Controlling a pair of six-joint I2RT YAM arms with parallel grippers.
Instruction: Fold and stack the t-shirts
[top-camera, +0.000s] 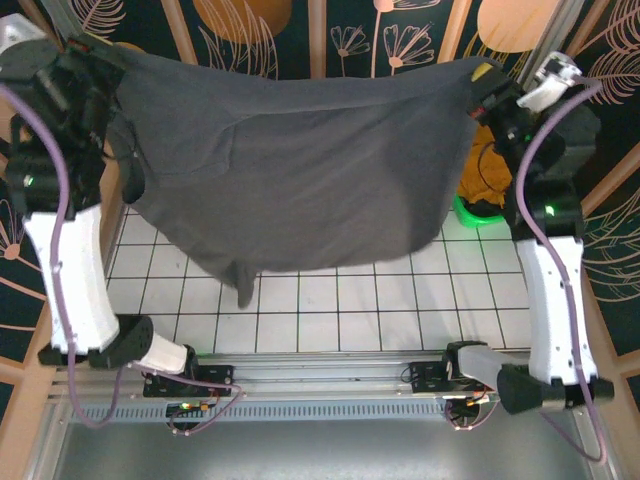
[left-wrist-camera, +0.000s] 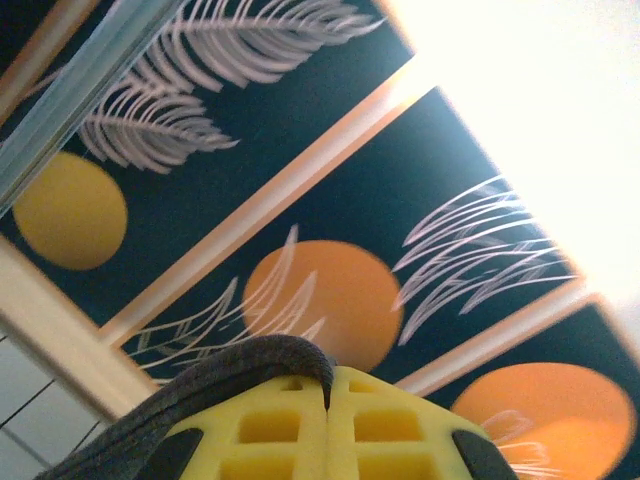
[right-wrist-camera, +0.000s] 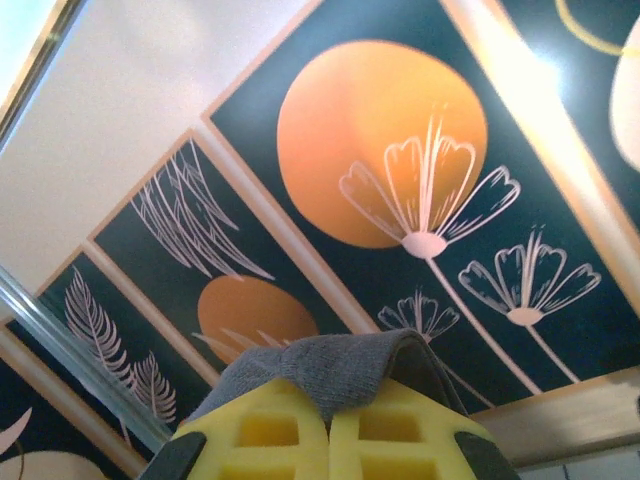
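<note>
At the upper left of the top view, the left gripper (top-camera: 97, 62) is clenched on 1 corner of the dark grey t-shirt (top-camera: 300, 160). The shirt hangs spread across the upper half of the frame, above the tiled table (top-camera: 330, 310). In the left wrist view a thin fold of cloth laps over the pressed-together yellow fingers (left-wrist-camera: 270, 425). So shallow a bite could slip, and that side would drop.

Left of centre, a loose flap (top-camera: 245, 285) dangles below the lower edge. Laid down carelessly, it would likely tuck under and crease the fold.

At the upper right, the right gripper (top-camera: 492, 88) grasps the opposite corner with a thicker wad of cloth. If the 2 arms spread wider, the cloth might be pulled out of 1 grip.

At the right middle, the mustard yellow t-shirt (top-camera: 488, 165) and a green tray (top-camera: 472, 212) are largely covered by the grey cloth and the arm. Lowering the grey shirt could drag it across them.

I cannot tell whether the held edge is the hem or the shoulders. The far part of the table behind the shirt is hidden.
</note>
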